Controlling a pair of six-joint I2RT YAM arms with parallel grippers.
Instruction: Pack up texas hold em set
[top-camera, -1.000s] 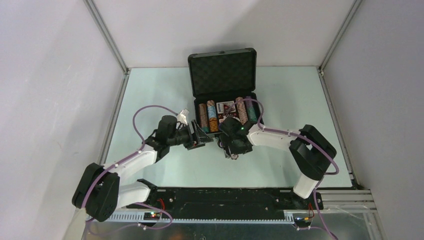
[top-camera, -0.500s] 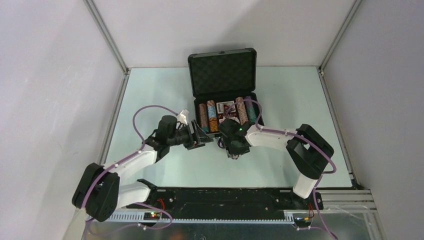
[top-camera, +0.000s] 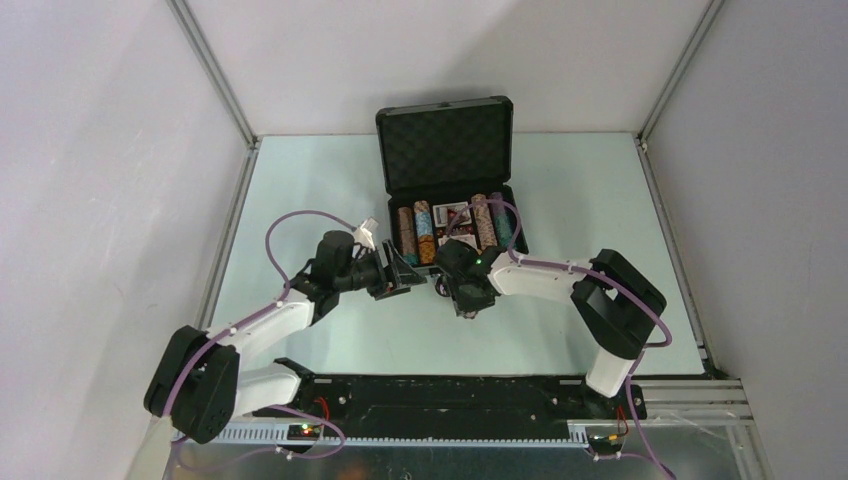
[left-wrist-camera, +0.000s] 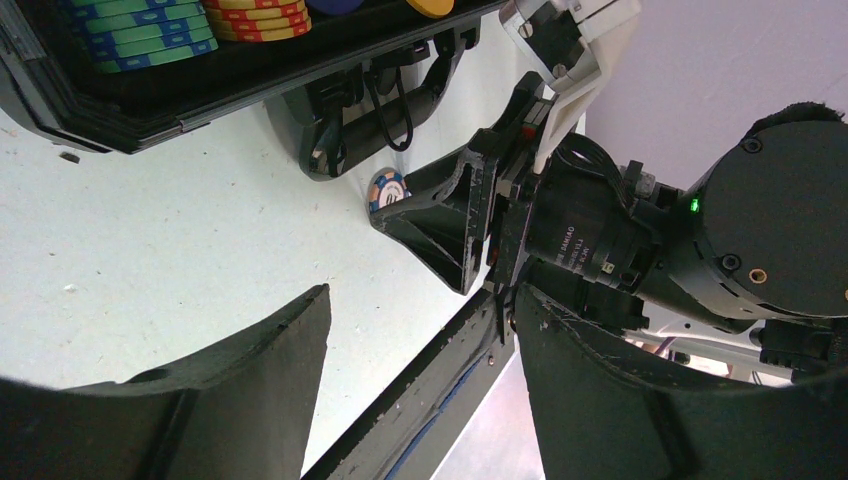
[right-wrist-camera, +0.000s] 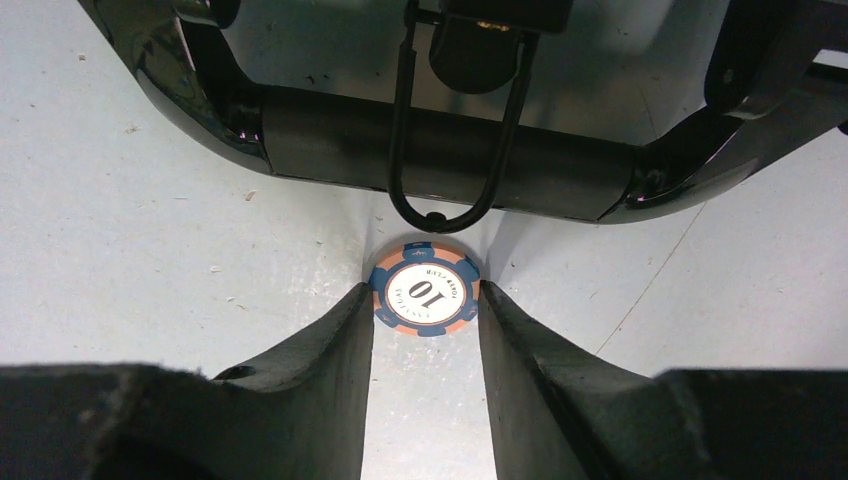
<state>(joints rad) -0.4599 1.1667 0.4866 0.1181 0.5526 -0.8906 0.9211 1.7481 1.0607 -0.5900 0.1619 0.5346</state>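
The 10 chip (right-wrist-camera: 425, 290) lies flat on the desk (right-wrist-camera: 120, 220), just before the briefcase handle (right-wrist-camera: 440, 150), pinched at its rim between the right fingers (right-wrist-camera: 330, 370). The left fingers (left-wrist-camera: 250, 370) gape empty nearby.

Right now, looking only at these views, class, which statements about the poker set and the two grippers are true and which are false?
1. The briefcase has its lid raised. True.
2. The loose chip marked 10 lies inside the briefcase. False: it lies on the table, just in front of the case's handle.
3. The right gripper straddles that chip, one finger on each side. True.
4. The left gripper grips a card deck. False: it is open and holds nothing.
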